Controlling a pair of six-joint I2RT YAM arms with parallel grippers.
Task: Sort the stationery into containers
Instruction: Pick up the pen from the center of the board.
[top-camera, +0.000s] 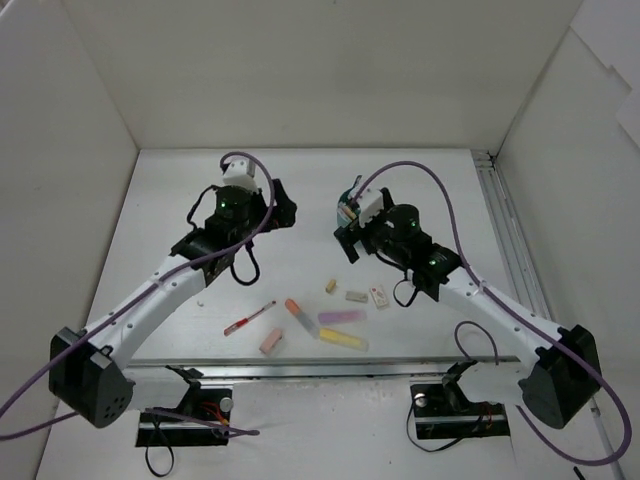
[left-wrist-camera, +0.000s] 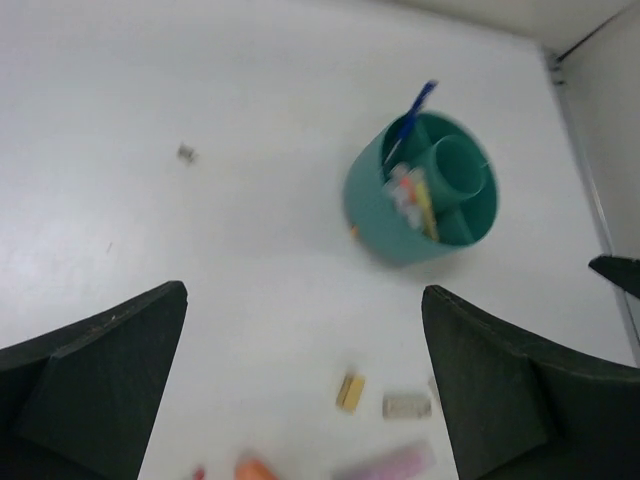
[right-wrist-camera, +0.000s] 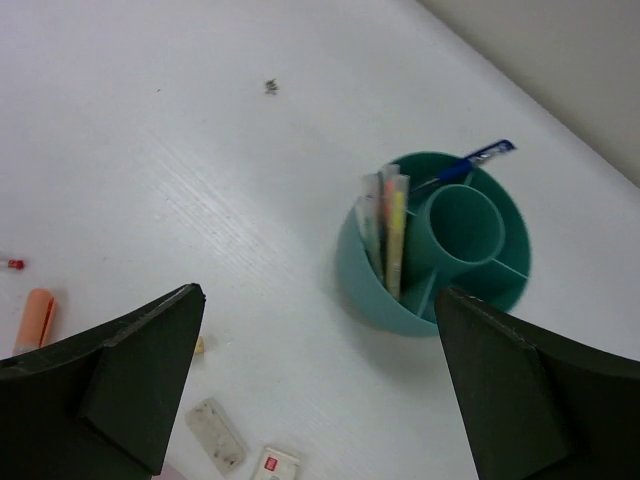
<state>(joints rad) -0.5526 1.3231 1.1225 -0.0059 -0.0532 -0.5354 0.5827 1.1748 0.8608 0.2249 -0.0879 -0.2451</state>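
Now, nearest the arm bases, a yellow highlighter and a pink eraser lie on the white table close to its front edge, apart from each other; just beyond them lie a purple highlighter, roughly parallel to the yellow one, an orange highlighter and, to its left, a red pen; further on we see a loose row of a beige eraser, a grey eraser and a white eraser with a red mark; past these, both grippers hang above the table; the left gripper is spread wide with nothing between its fingers, and the right gripper is likewise wide apart and holds nothing; farthest out the teal cup stands upright, partly hidden behind the right gripper in the top view; a blue pen leans out over its rim from one outer compartment; in the next compartment we make out a yellow item beside pale grey ones, though we cannot tell exactly what they are.
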